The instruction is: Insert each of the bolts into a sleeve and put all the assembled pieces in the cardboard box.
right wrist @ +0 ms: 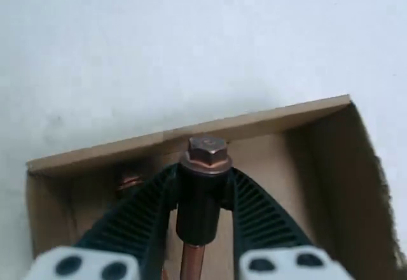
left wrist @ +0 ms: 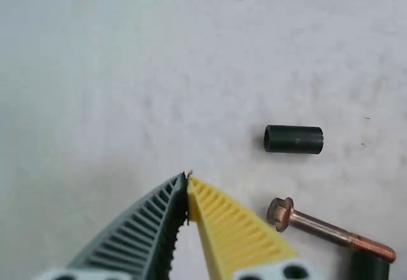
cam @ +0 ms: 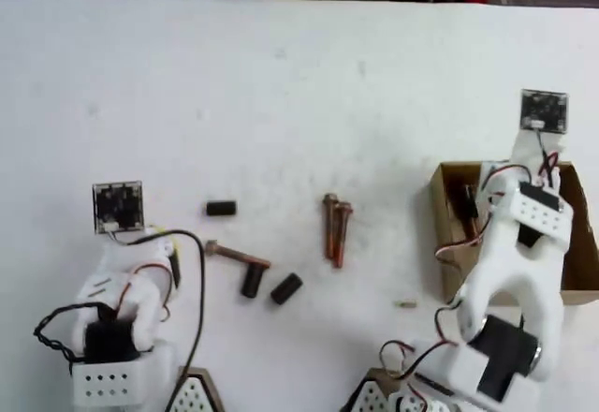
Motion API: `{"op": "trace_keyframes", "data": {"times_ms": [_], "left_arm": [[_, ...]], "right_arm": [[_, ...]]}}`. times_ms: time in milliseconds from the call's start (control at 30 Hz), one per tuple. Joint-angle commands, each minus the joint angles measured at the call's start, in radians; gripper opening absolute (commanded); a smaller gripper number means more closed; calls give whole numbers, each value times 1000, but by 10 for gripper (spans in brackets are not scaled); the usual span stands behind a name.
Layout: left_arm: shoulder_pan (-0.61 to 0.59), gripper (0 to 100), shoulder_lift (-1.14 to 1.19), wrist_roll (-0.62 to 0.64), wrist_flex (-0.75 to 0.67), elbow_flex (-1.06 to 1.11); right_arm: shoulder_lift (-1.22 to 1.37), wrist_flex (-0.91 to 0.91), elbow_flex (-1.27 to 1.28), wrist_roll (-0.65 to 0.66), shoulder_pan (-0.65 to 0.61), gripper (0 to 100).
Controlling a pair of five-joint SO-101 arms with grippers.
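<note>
Right gripper (right wrist: 202, 181): clenched on an assembled piece (right wrist: 198, 207), a copper-coloured bolt with a flanged hexagonal head seated in a short black cylindrical sleeve. The head end sticks out past the fingertips. The piece hangs over the inside of the cardboard box (right wrist: 286, 118).

Cardboard box: brown, open-topped, rectangular, sitting on the white table (cam: 281, 103) under the right arm. Inside it, against one wall, lies a further copper part (right wrist: 130, 183). A finger half hides it, so I cannot tell whether it carries a sleeve.

Left gripper (left wrist: 187, 186): one grey and one yellow ribbed finger pressed together tip to tip, grasping nothing. It is above the table, well apart from the box.

Loose items, all on the table outside the box, on the left arm's side of it:
- Pair of bolts (cam: 337, 231): copper-coloured, side by side and touching, the nearest loose bolts to the box.
- Near sleeve (cam: 286, 288): black, cylindrical, lying alone beyond the pair.
- Middle sleeve (cam: 252, 281): black, just beside the near sleeve and farther from the box.
- Single bolt (cam: 237, 256): copper-coloured, its shank tip meeting the middle sleeve; whether it enters the sleeve I cannot tell.
- Far sleeve (cam: 221, 209): black, on its side, farthest from the box.
- Small pale bit (cam: 404, 304): near the box, too small to identify.
</note>
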Motion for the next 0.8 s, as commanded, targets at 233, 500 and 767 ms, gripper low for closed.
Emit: {"op": "trace_keyframes", "data": {"times_ms": [233, 500, 767], "left_arm": [[-12, 24, -10, -8, -2, 6], [-10, 24, -10, -8, -2, 9], [-10, 24, -10, -8, -2, 9]], "right_arm": [[151, -24, -66, 158, 2, 18], [150, 44, -68, 239, -21, 163], [24, 74, -60, 238, -67, 187]]}}
